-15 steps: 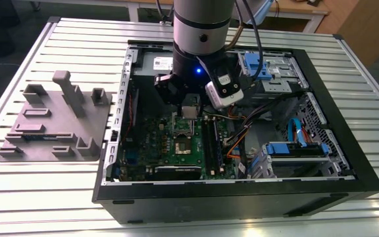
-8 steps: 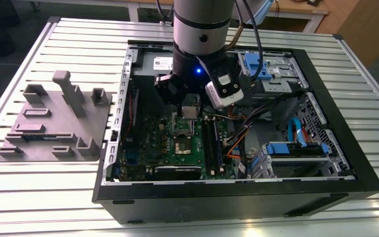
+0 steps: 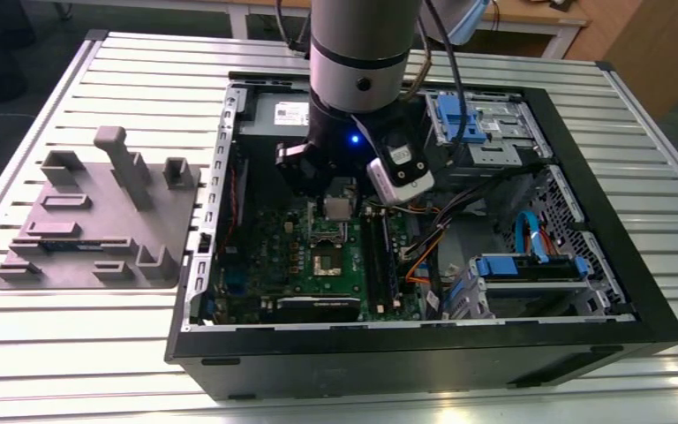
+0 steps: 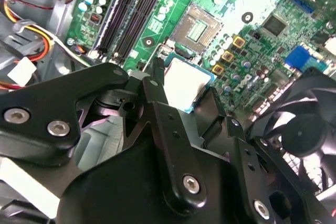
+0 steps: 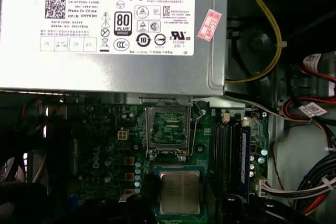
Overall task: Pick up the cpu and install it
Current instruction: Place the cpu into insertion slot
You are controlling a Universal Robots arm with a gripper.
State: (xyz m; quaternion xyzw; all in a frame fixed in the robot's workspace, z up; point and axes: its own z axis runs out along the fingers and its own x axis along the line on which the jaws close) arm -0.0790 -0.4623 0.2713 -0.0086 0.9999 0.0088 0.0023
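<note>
Inside the open computer case (image 3: 621,291), my gripper (image 3: 336,210) is shut on the cpu (image 3: 336,208), a small square chip with a silver top. It hangs a little above the green motherboard (image 3: 280,256). In the second wrist view the black fingers (image 4: 155,85) clamp two opposite edges of the cpu (image 4: 184,83). The open, empty CPU socket (image 4: 195,27) lies just beyond the chip. In the first wrist view the cpu (image 5: 179,191) sits close beside the socket (image 5: 168,129), not over it.
A grey moulded tray (image 3: 92,221) lies on the slatted table at the exterior view's left. The power-supply box (image 5: 105,30) borders the socket. Memory slots (image 4: 131,9), a black fan (image 4: 310,119), cable bundles (image 3: 433,238) and blue drive cages (image 3: 469,119) crowd the case.
</note>
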